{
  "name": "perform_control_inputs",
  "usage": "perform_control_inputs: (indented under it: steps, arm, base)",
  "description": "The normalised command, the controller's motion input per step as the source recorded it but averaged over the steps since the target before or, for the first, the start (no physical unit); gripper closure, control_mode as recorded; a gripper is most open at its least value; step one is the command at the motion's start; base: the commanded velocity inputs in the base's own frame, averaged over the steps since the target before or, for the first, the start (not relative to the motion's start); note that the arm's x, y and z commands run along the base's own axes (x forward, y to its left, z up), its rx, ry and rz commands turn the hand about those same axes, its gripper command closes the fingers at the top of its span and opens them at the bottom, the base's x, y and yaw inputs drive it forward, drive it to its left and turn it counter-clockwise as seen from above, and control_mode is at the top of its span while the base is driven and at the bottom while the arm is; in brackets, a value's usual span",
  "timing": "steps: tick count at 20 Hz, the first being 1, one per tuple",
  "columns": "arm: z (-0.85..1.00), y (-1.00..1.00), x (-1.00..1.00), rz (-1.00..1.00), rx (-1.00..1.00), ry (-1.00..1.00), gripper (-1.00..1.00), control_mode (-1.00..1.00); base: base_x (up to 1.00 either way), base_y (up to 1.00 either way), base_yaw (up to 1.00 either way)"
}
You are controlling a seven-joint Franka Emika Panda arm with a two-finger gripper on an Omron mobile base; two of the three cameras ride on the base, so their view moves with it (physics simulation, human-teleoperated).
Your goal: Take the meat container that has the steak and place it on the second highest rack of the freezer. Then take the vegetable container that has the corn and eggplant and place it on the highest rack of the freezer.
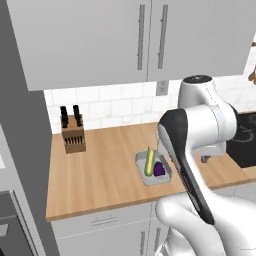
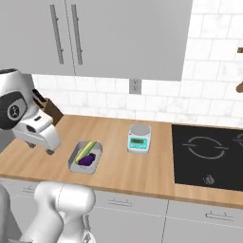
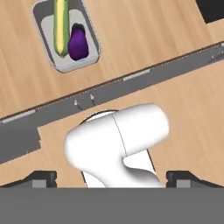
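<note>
Vegetable container sits near the table's front edge, holding the corn beside the eggplant; claw fingers apart, empty

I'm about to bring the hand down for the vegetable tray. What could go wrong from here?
The vegetable container sits close to the counter's front edge, so a nudge could push it off. The corn and eggplant lie loose and may spill if it tilts. The open hand is well above and off to one side, so alignment could be off.
</note>
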Motion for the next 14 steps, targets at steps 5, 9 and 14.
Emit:
perform_control_inputs:
  steps: [5,9,14]
  arm:
    - [-0.84,-0.46,0.59,-0.21,0.36,0.10,-1.00,-1.00]
    - [-0.66,-0.20,0.74,-0.12,0.20,0.00,-1.00,-1.00]
    - [-0.66,0.00,0.87,-0.12,0.02,0.05,-1.00,-1.00]
  base:
    - [0.00,0.00,0.00]
    - [0.00,0.00,0.00]
    - [0.00,0.00,0.00]
